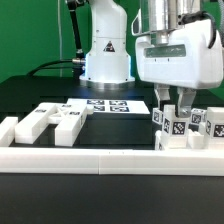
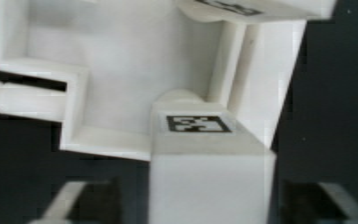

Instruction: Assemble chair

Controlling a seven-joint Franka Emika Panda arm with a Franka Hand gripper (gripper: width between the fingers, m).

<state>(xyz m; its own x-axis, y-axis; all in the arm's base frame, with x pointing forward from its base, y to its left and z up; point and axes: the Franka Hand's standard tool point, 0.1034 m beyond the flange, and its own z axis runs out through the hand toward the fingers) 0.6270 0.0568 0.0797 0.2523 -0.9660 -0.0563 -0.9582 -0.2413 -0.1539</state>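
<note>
The partly built chair [image 1: 186,126] stands at the exterior view's right, a cluster of white blocky pieces with black-and-white tags. My gripper [image 1: 172,108] hangs straight over it, fingers reaching down around one upright piece. In the wrist view that white tagged piece [image 2: 201,130] runs between my fingers, with a dark gap on each side, so the gripper [image 2: 194,205] is open and straddles it without touching. Beyond it lies a broad white chair slab [image 2: 105,90]. One loose white chair piece lies at the exterior view's left.
The marker board [image 1: 106,105] lies flat in the middle, in front of the arm's white base [image 1: 106,55]. A low white border rail [image 1: 100,160] runs across the black table.
</note>
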